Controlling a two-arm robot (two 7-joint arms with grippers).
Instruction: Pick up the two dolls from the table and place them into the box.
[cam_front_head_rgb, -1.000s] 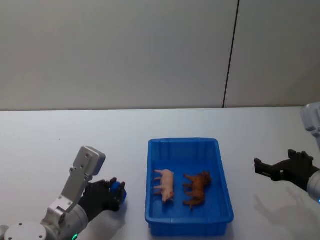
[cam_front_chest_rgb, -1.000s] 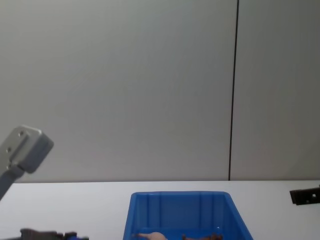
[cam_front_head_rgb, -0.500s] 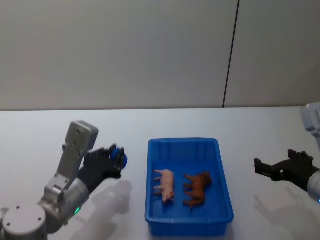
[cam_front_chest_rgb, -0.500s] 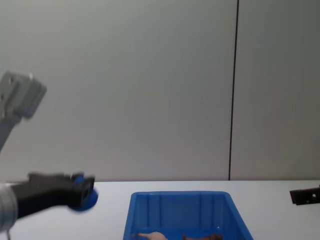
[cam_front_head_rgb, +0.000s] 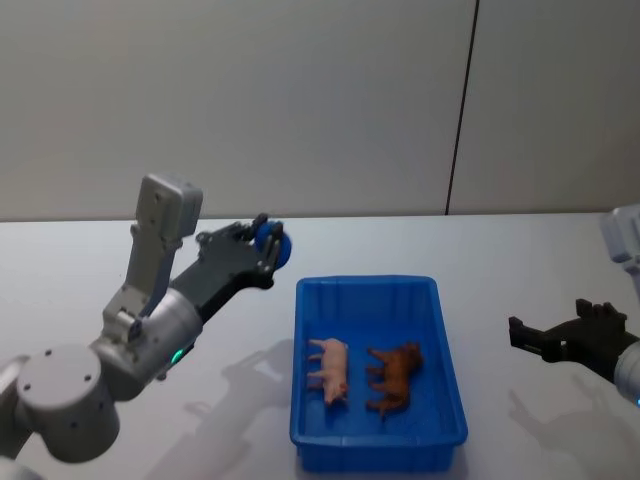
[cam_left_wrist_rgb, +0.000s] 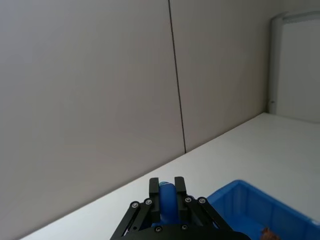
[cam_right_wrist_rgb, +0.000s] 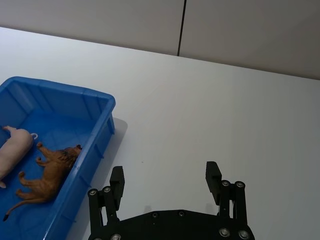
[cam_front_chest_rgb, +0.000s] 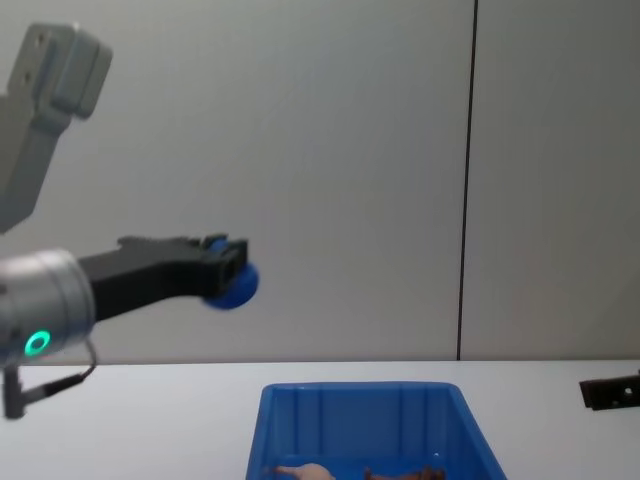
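Two dolls: pink doll (cam_front_head_rgb: 329, 368) and brown doll (cam_front_head_rgb: 393, 378) lie side by side on the floor of the box (cam_front_head_rgb: 378, 294), the pink one on the side nearer the left gripper, the brown one nearer the right gripper.
Box: sits on the table (cam_front_head_rgb: 70, 270) between the two grippers, below and to the right of the left one.
Left gripper (cam_front_head_rgb: 268, 240): raised well above the table, beside the box's far left corner; its fingers are closed on a small blue object (cam_front_chest_rgb: 232, 287), which also shows between the fingers (cam_left_wrist_rgb: 154, 188) in the left wrist view.
Right gripper (cam_right_wrist_rgb: 166, 178): low over bare table, well apart from the box's right wall; fingers spread wide, nothing between them.
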